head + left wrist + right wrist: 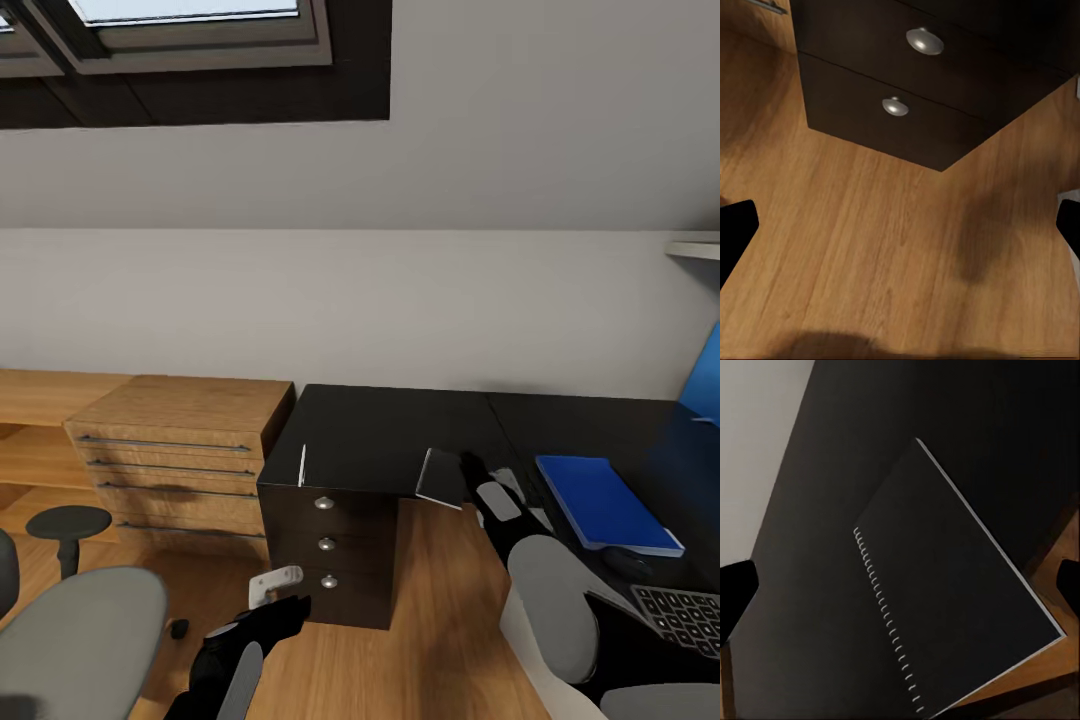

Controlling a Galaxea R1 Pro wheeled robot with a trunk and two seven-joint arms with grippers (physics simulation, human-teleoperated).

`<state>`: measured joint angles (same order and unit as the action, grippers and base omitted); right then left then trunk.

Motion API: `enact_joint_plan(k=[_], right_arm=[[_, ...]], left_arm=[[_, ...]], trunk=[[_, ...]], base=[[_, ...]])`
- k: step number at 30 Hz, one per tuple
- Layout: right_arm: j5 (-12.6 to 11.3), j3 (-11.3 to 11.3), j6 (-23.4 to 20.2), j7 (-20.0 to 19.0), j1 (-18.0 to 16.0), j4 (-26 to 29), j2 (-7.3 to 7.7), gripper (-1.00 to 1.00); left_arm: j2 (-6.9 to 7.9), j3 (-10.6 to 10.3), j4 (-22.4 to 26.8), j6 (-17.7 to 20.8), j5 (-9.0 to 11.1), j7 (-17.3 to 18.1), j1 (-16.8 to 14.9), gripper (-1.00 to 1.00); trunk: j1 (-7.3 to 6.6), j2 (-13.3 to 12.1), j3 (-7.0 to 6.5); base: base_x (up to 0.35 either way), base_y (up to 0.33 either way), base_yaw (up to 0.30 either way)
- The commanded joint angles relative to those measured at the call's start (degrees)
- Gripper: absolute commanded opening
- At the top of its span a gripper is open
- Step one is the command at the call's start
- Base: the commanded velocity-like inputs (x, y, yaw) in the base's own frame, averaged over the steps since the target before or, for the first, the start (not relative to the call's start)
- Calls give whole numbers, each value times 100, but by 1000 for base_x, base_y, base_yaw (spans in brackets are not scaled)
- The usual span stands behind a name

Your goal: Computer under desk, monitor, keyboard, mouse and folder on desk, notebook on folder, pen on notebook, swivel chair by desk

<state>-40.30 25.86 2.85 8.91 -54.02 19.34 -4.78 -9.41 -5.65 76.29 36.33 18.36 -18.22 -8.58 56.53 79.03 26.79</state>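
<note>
Notebook (440, 478) pickup looks like the step in hand: the thin dark book lies on the black tabletop (390, 430) with one corner hanging past the front edge, just ahead of the right fingers (470, 468). In the head view, the folder (605, 503) lies flat on the tabletop off to those fingers' outer side, with the keyboard (685, 615) nearer the robot beyond it. A thin white stick, likely the pen (302, 464), lies near the tabletop edge on the fingers' inner side. The left fingers (285, 600) hang low over the wooden floor (440, 620) before the drawer unit (330, 545), beside the chair (75, 640).

From the left wrist, the fingers (736, 232) stand wide apart with nothing between them, above floor and drawer knobs.

From the right wrist, the fingers (735, 600) are also wide and empty, and the notebook (945, 585) lies squarely between and ahead of them, its spiral (885, 619) showing. The overhanging corner is the best bite: I would slide one finger under it and one over, close gently, then lift level before carrying it toward the folder, since a thin book may slip or tilt.
</note>
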Motion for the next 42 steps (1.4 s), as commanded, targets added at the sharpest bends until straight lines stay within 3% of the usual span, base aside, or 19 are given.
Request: enact_joint_plan(k=[1, 13, 23, 34, 35, 42], right_arm=[[-60, -11, 25, 23, -3, -29, -2, 100], [-57, -11, 49, -37, 331, -261, 81, 100], [-57, -11, 44, -54, 347, -269, 88, 100], [-52, -11, 40, -403, 385, -313, 126, 100], [-53, -11, 40, -997, 395, -316, 140, 100], [-65, -3, 33, -1395, 441, -341, 254, 100]], left_arm=[[1, -6, 7, 15, 60, -53, -3, 100], [17, 1, 16, 14, 63, -34, 74, 100], [18, 1, 22, 14, 65, -26, 75, 100], [3, 16, 344, 35, 79, -22, 75, 100], [3, 17, 384, 36, 79, -23, 75, 100], [1, 20, 545, 40, 120, -24, 75, 100]], trunk=[[0, 4, 6], [0, 4, 6], [0, 4, 6], [0, 4, 6], [0, 4, 6], [0, 4, 6]], base=[[0, 0, 0], [0, 0, 0], [0, 0, 0], [0, 0, 0], [0, 0, 0], [0, 0, 0]])
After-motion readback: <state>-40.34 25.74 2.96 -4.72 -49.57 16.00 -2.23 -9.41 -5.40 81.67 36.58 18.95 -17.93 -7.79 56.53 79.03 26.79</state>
